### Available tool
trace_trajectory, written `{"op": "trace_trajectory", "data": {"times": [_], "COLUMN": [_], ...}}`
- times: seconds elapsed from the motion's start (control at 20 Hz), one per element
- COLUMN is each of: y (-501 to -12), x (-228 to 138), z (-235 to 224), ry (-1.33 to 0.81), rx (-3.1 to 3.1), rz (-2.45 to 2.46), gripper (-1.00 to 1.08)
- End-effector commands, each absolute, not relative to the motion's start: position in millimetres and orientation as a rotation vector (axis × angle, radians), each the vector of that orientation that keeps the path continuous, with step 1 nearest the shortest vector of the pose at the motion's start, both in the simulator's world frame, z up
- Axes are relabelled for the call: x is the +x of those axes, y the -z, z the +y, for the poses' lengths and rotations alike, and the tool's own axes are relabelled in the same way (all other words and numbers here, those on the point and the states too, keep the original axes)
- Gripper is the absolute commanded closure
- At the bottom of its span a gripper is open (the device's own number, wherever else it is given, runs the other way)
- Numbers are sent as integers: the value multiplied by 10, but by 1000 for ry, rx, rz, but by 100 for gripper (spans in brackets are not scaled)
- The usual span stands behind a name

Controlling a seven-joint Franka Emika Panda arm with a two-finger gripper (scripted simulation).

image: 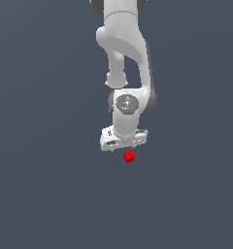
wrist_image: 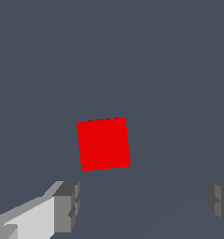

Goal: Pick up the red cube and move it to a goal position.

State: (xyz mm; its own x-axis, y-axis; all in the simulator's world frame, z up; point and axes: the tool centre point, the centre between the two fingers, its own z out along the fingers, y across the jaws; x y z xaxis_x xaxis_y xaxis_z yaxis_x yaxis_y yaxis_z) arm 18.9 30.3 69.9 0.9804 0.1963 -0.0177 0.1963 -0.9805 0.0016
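Observation:
The red cube [image: 128, 156] is a tiny bright red block on the dark grey floor, just under the white hand of the arm. In the wrist view the red cube [wrist_image: 103, 144] shows one flat face, slightly turned. My gripper [wrist_image: 144, 205] is open, its two grey fingertips [wrist_image: 67, 205] set wide apart. The cube lies ahead of the gap between them, nearer one finger, and touches neither. In the exterior view the gripper [image: 129, 148] hangs right above the cube and its fingers are mostly hidden behind the hand.
A plain dark grey surface [image: 41, 194] fills both views. The white arm [image: 123, 53] rises from the hand toward the upper edge of the exterior view.

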Motion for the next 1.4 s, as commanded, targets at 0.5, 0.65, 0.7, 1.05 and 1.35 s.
{"op": "trace_trajectory", "data": {"times": [0.5,0.65,0.7,1.05,1.35], "y": [-207,-199,-199,-199,-223], "x": [379,387,387,387,383], "z": [609,617,617,617,613], "ry": [0,0,0,0,1], "rx": [3107,3106,3106,3106,3106], "rz": [470,473,473,473,473], "gripper": [-92,-92,108,108,108]}}
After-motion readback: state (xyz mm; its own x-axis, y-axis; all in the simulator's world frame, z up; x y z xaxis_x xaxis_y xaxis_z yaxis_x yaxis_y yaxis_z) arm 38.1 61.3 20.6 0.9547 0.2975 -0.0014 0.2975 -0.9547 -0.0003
